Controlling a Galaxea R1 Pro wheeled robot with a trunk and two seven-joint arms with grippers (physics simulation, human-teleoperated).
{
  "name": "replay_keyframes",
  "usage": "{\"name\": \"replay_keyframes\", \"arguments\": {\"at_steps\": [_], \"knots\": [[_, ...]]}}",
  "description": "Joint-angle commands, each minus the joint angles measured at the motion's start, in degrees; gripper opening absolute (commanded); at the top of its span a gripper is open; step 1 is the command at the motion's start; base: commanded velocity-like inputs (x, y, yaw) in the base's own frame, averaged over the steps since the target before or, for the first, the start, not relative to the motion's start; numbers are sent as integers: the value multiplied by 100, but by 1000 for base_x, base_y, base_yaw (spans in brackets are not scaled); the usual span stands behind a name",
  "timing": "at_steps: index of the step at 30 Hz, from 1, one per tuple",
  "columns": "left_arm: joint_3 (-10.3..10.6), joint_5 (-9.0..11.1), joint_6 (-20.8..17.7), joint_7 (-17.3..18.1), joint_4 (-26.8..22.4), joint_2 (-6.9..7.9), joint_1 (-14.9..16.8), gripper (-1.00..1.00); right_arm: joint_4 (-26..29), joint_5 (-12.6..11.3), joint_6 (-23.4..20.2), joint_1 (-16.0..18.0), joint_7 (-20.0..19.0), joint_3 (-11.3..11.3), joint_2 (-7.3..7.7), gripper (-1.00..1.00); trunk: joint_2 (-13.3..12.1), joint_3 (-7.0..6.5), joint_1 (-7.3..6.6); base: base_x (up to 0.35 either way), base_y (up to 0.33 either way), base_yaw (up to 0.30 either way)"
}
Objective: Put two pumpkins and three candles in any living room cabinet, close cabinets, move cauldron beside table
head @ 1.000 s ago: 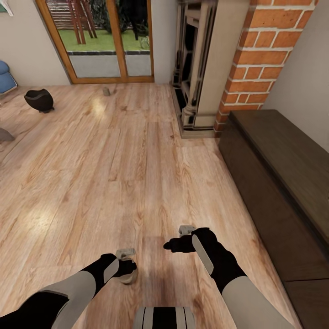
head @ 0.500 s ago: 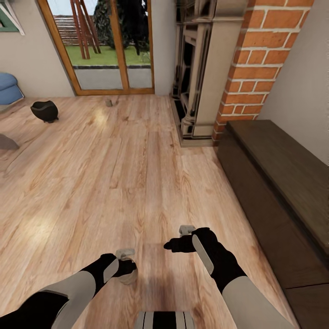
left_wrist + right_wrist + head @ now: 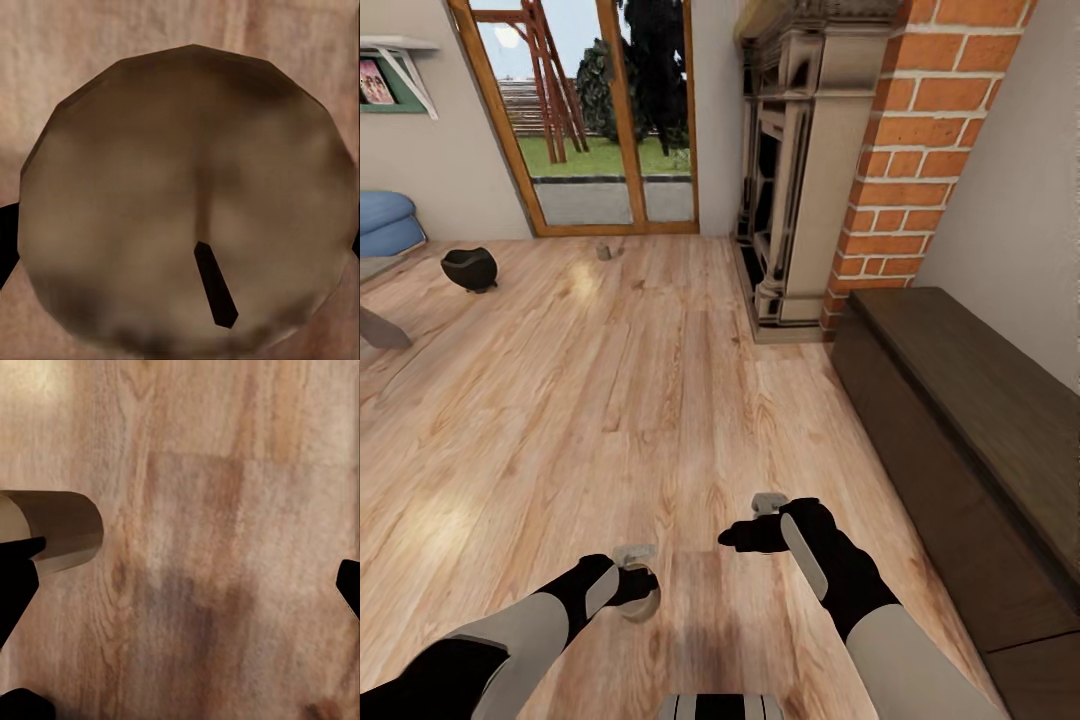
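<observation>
Left gripper (image 3: 641, 583): clamped on your candle (image 3: 187, 202), a stubby, rigid, light, smooth-sided cylinder, best held mid-body; right gripper (image 3: 745, 535) spread, empty; cabinet (image 3: 970, 420) to its right.

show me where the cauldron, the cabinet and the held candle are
cauldron (image 3: 469, 268), head view, on its round black body
cabinet (image 3: 970, 395), head view, on its flat dark top
candle (image 3: 187, 202), left wrist view, on its round top face near the wick
</observation>
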State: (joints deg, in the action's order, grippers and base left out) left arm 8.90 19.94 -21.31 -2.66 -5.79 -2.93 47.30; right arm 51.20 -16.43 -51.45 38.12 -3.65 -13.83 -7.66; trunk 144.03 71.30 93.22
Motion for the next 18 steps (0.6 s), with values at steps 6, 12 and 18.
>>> {"name": "replay_keyframes", "arguments": {"at_steps": [6,12,18], "knots": [[35,45,-32,-17,-22,29,-1,-100,4,44,-23,2,-39,7,6,100,-7,-183,-16,0,0,0],[26,59,-45,-9,-89,38,-1,-100,4,44,-23,2,-39,9,15,100,-15,-370,-31,0,0,0],[25,58,-112,1,-428,48,-1,-100,4,49,-21,2,-39,12,18,100,-23,-557,-47,0,0,0]]}}
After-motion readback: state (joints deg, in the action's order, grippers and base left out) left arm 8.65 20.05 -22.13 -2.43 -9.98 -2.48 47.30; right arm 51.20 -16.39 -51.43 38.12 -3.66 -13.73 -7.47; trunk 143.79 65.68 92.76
